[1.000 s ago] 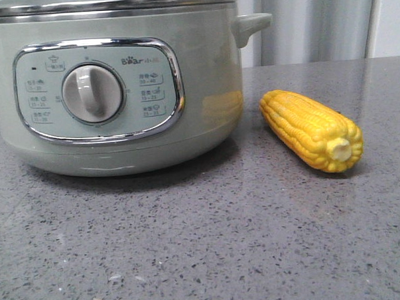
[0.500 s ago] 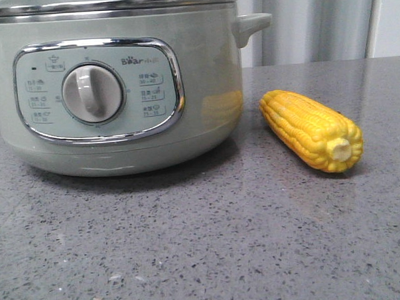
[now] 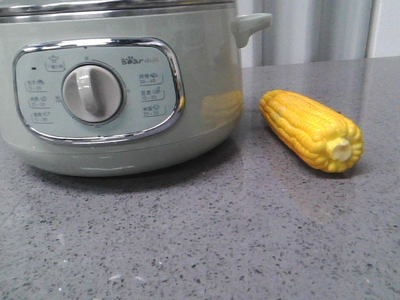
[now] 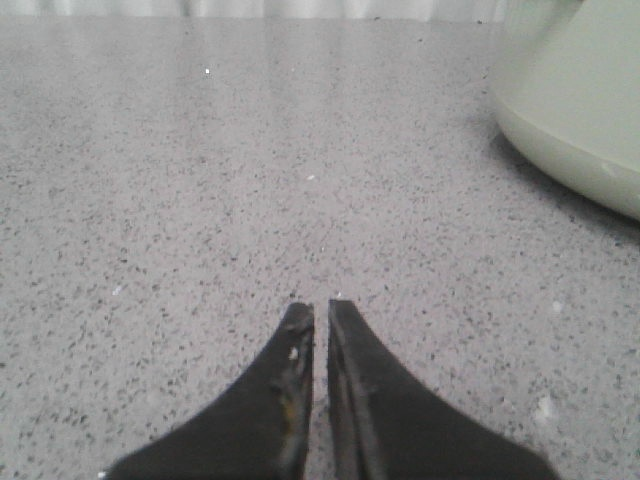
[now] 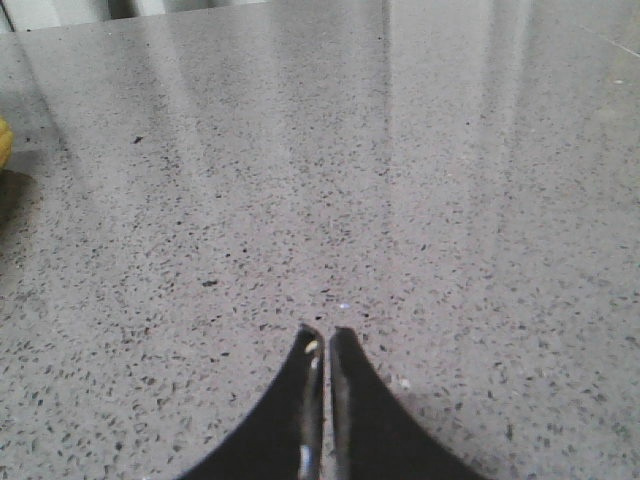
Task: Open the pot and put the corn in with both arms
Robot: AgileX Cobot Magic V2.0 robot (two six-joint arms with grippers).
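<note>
The pale sage-green pot stands at the left of the front view, its lid on, with a chrome-framed panel and grey-white dial. The yellow corn lies on the grey speckled table to the right of the pot, stub end toward the camera. No gripper shows in the front view. In the left wrist view my left gripper is shut and empty, low over the table, with the pot's lower wall off to one side. In the right wrist view my right gripper is shut and empty; a sliver of the corn shows at the frame edge.
The grey speckled table stretches in front of the pot and corn. A small side handle sticks out from the pot toward the corn. Pale curtains hang behind the table.
</note>
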